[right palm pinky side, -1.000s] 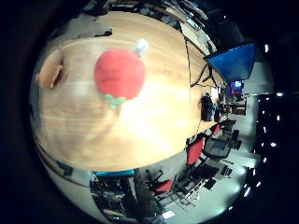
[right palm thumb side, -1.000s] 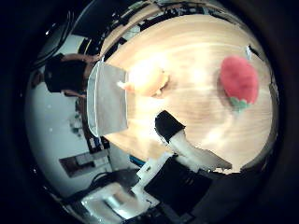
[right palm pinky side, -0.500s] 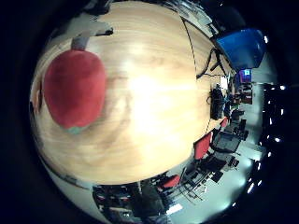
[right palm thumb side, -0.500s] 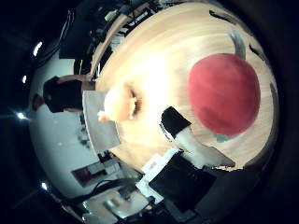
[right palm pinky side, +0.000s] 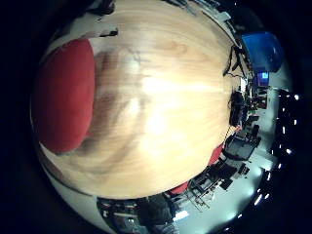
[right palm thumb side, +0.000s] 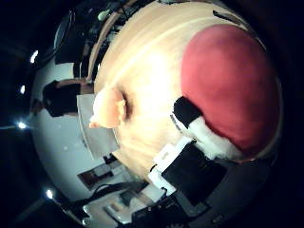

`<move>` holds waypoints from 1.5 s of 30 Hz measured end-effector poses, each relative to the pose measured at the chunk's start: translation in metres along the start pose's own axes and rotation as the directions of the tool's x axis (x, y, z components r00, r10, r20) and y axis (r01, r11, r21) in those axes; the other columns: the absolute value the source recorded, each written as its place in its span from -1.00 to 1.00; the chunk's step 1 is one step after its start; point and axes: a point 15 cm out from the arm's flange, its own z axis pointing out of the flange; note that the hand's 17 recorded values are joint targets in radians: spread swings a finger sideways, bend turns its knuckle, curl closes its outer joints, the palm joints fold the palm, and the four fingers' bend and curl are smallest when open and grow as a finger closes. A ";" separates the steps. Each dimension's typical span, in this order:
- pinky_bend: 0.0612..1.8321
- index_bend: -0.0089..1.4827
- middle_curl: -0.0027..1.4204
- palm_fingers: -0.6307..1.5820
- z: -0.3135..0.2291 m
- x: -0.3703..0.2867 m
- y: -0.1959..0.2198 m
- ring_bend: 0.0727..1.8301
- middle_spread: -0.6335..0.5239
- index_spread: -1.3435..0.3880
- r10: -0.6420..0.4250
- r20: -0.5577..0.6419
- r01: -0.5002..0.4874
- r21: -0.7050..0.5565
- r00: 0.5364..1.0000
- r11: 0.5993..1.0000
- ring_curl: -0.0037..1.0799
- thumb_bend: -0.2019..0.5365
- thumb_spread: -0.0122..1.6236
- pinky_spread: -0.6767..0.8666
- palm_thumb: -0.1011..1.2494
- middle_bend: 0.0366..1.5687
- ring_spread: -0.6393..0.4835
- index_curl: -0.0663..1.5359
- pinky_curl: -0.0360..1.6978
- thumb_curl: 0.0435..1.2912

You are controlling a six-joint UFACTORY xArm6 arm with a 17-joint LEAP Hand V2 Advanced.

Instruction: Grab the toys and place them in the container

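A plush toy (right palm thumb side: 228, 85) lies on the table (right palm pinky side: 165, 97), close under the palm.

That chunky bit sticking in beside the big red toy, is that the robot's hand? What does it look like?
Yes, that is part of the hand. What shows is blocky, made of white and black parts: a finger with a rounded black tip on a white segment, and behind it a boxy black body edged with white plates. It reaches in beside the red toy on the wooden table. The rest of the hand is out of view.

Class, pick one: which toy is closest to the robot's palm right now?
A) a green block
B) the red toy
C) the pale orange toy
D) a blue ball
B: the red toy fills much of both palm views, while the pale orange toy looks small on the wooden table.
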 end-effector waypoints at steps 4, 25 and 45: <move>0.33 -0.89 -0.47 0.14 0.014 0.001 0.000 0.00 -0.40 0.02 0.006 0.013 -0.006 -0.024 1.000 1.000 -0.54 -0.47 0.27 -0.39 0.07 -0.65 -0.44 -0.60 -0.86 -0.56; 0.42 -0.39 -0.17 0.69 0.023 0.017 0.009 0.27 -0.71 -0.08 0.025 0.039 -0.021 -0.083 0.999 0.996 -0.20 -0.45 0.19 -0.67 0.71 -0.06 -0.47 -0.51 -0.61 -0.46; 0.35 -0.38 -0.15 0.65 -0.126 -0.050 0.026 0.30 -0.65 -0.08 -0.070 -0.033 0.073 0.082 0.997 0.994 -0.14 -0.50 0.13 -0.70 0.75 0.02 -0.47 -0.32 -0.50 -0.48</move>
